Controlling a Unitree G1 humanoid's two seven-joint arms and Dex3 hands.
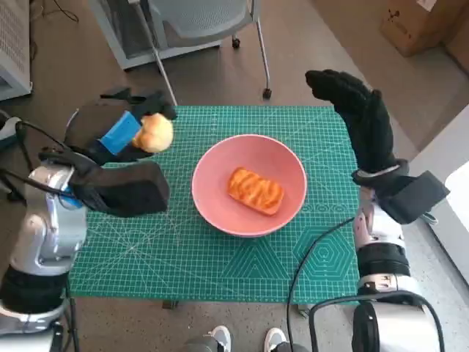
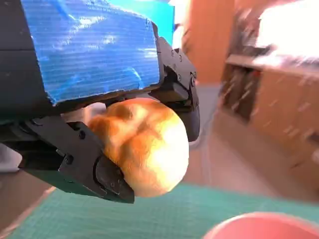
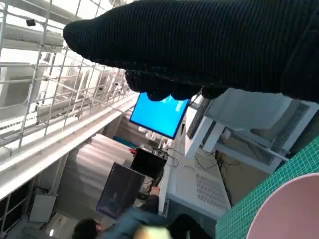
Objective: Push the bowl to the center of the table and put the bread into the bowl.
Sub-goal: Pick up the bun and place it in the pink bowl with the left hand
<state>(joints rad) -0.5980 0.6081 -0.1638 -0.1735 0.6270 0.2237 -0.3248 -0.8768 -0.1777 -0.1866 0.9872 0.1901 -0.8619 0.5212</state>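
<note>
A: Two breads are in play: a glazed loaf (image 1: pixel 255 190) already lies in the pink bowl (image 1: pixel 220 173) near the middle of the green surface (image 1: pixel 168 257), and a round bun (image 1: pixel 154 133) is clamped in the left hand (image 1: pixel 121 132) fingers (image 2: pixel 99 169), raised beside the bowl.

B: If released early, the bun could be dropped short of the rim. The right hand (image 1: pixel 359 110) is held clear of the bowl, grasping nothing, fingers apparently extended.

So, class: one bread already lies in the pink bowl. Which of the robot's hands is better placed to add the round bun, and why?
The left hand: it already holds the round bun beside the pink bowl. The right hand holds nothing.
</note>
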